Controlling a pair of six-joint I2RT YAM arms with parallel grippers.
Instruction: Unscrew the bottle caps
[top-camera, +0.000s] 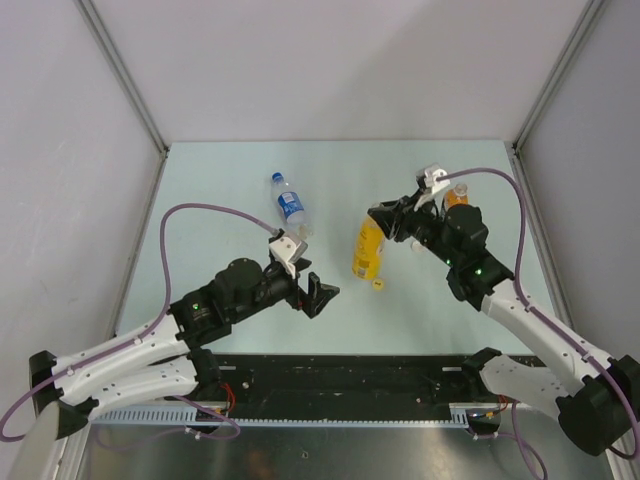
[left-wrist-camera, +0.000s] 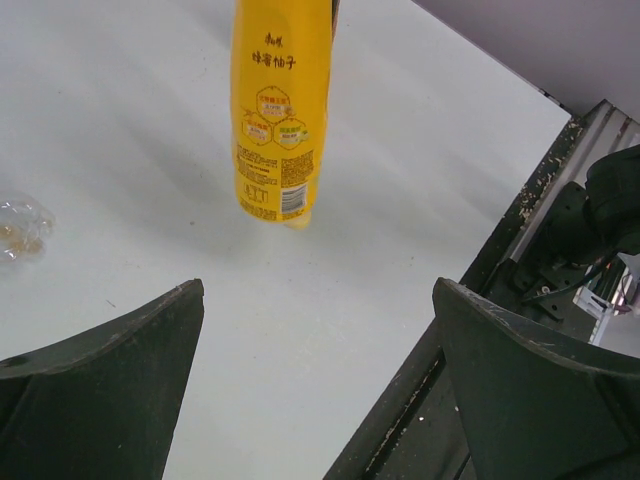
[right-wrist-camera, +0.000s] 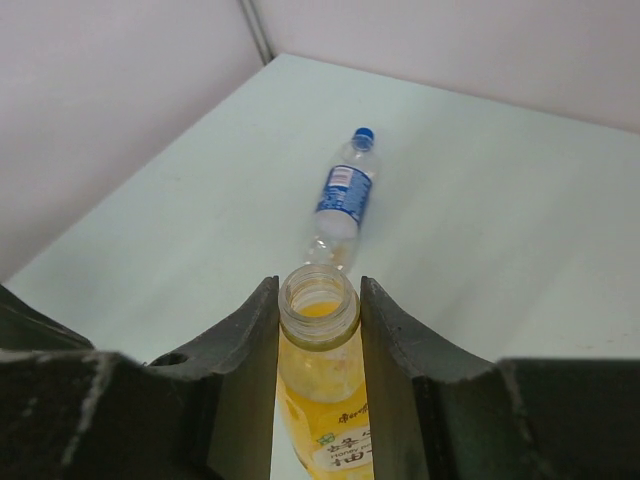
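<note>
The uncapped yellow bottle (right-wrist-camera: 325, 400) is clamped at its neck by the right tool (right-wrist-camera: 318, 300). A yellow cap (top-camera: 378, 283), apparently its own, lies beside it on the tabletop (top-camera: 220, 180). The left tool (left-wrist-camera: 320, 290) is held wide and empty. The clear bottle (top-camera: 288, 208) lies with its blue cap (right-wrist-camera: 364, 133) on.

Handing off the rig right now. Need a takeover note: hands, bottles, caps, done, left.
Right hand: shut on the neck of the yellow plastic bottle, whose mouth is open, cap off.
Left hand: open, empty, facing that bottle's base.
Small round yellow plastic cap: on the table beside the yellow bottle.
Clear plastic bottle with blue label: lying on its side, blue cap on.
Orange plastic bottle: behind the right arm, cap hidden.
Done: yellow. Left: clear bottle; check orange.
</note>
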